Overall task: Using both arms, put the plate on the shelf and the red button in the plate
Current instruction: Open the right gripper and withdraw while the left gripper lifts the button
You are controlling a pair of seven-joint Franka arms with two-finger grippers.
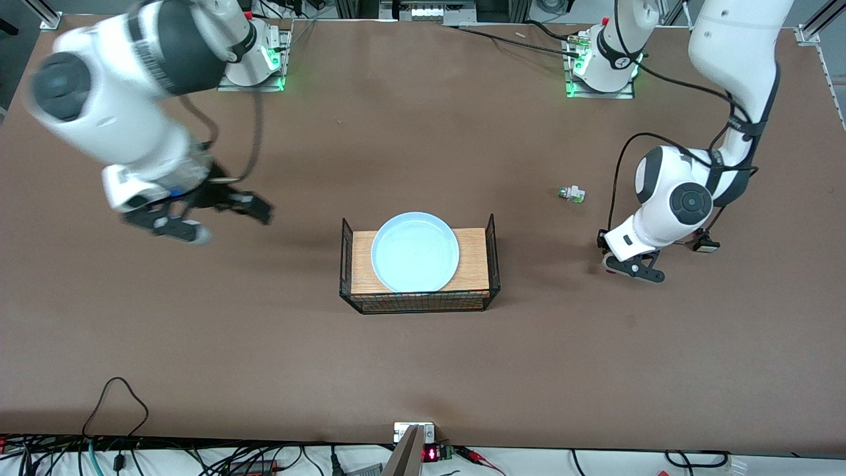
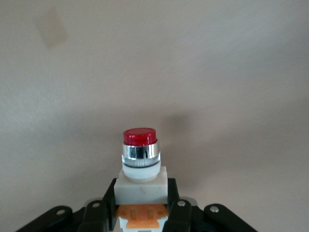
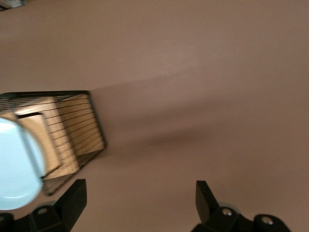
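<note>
The pale light-blue plate (image 1: 415,251) lies on a wooden board inside a black wire basket (image 1: 492,254) at mid table. It also shows in the right wrist view (image 3: 14,166). My left gripper (image 1: 633,266) is low over bare table toward the left arm's end. In the left wrist view it (image 2: 142,205) is shut on the white body of the red button (image 2: 140,162), with the red tip pointing away from the fingers. My right gripper (image 1: 215,217) is open and empty over bare table toward the right arm's end. Nothing sits between its fingers in the right wrist view (image 3: 139,195).
A small white part with a green tip (image 1: 572,194) lies on the table between the basket and the left arm, farther from the front camera than the left gripper. The basket's wire wall (image 3: 91,125) stands well away from the right gripper. Cables run along the table's near edge.
</note>
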